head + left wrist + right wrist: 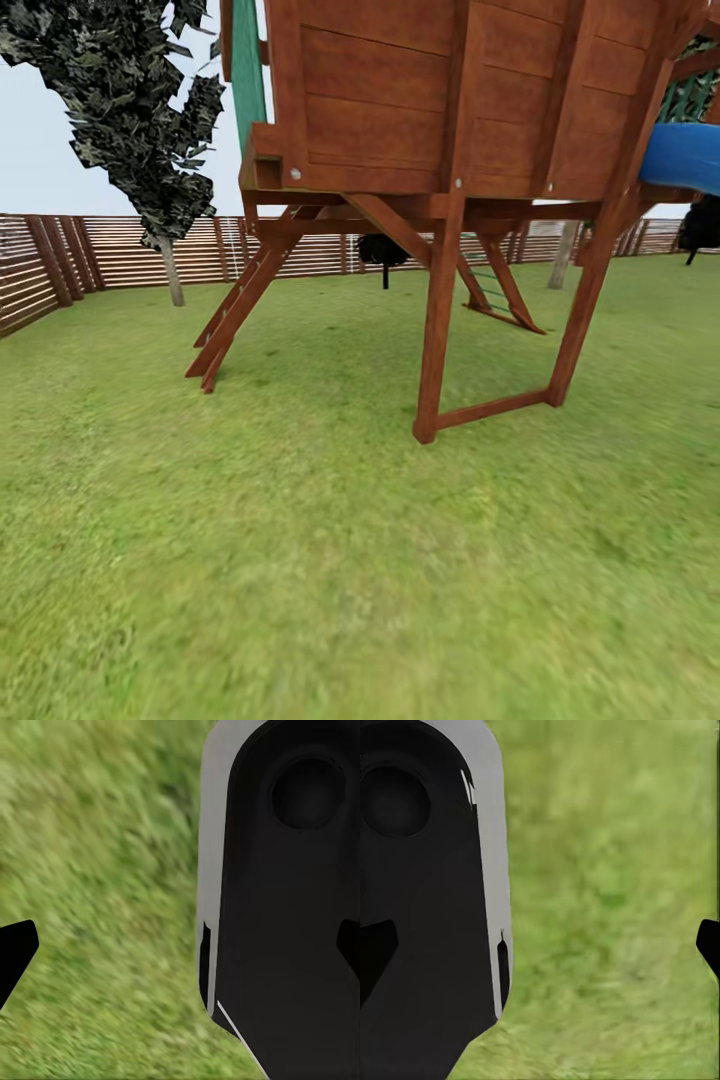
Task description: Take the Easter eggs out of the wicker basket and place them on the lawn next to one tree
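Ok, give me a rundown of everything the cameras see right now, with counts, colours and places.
lawn: one, mottled green, fills the foreground and runs back to the fence.
wooden play tower: one, red-brown, raised on slanted legs, centre and top of the head view.
slide: one, blue, at the tower's right side.
fence: one, brown horizontal slats, along the far edge and the left side.
leafy tree: one, dark green-grey canopy with a thin pale trunk, far left by the fence.
grey trunk: one, far right by the fence.
black shapes: two, near the fence; too dark to identify.
left gripper: black fingertips spread, over grass.
right gripper: black fingertips spread, over grass.
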Robot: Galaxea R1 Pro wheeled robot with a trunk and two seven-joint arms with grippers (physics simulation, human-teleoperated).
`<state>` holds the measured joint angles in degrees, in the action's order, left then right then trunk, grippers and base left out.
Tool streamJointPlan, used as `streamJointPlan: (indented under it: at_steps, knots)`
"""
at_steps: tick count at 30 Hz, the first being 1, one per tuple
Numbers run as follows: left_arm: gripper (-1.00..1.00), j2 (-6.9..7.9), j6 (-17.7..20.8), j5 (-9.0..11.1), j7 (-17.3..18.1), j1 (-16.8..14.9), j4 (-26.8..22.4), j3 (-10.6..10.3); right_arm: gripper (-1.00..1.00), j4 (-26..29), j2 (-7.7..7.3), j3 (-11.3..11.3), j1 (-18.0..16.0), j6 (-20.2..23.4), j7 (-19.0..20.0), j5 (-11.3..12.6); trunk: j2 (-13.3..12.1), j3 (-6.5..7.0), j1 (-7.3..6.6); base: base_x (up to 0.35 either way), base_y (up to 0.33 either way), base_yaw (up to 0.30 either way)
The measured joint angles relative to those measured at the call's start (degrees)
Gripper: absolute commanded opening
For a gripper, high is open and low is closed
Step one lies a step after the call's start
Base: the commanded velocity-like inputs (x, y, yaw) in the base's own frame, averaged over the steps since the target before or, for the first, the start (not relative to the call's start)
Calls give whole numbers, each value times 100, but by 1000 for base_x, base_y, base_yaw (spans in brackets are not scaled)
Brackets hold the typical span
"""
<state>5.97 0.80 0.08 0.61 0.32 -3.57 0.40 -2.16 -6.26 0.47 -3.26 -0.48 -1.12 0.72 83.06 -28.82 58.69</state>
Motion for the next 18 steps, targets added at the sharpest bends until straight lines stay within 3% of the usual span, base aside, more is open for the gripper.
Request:
streamJointPlan:
  at_steps: [18]
  knots:
    - [100, -3, 0, -7, 2, 0, 0, 0, 100, 0, 0, -7, 0, 0, 0, 0, 0, 0, 0, 336, 0, 254]
